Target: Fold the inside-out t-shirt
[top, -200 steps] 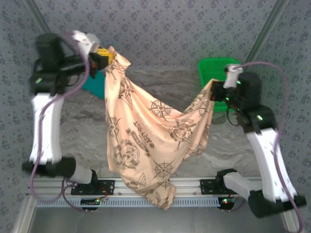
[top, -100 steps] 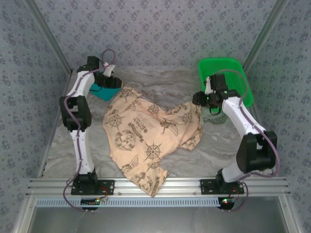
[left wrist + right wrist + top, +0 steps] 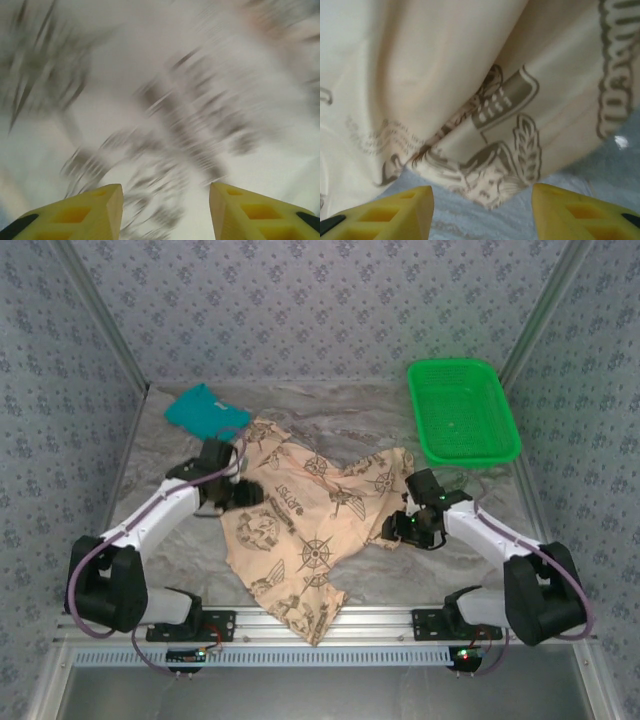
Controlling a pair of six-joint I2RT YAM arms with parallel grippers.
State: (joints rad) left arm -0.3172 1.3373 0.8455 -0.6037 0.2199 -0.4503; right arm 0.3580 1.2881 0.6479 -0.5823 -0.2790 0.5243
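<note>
The inside-out t-shirt lies crumpled on the marbled table, peach-beige with dark nautical prints. Its lower end hangs over the near rail. My left gripper is low at the shirt's left edge. In the left wrist view its yellow fingers stand apart over blurred printed cloth, with nothing between them: the left gripper is open. My right gripper sits at the shirt's right edge. In the right wrist view the right gripper is open, and a printed corner of the t-shirt lies just ahead of it on the table.
A plain teal folded shirt lies at the back left, close to the t-shirt's top corner. A green basket stands at the back right. Bare marbled table shows on the right, and patterned walls close in both sides.
Both grippers held the t-shirt up in the air a second ago. They have let go, the shirt has dropped onto the table, and both arms have come down and back toward the near side.
</note>
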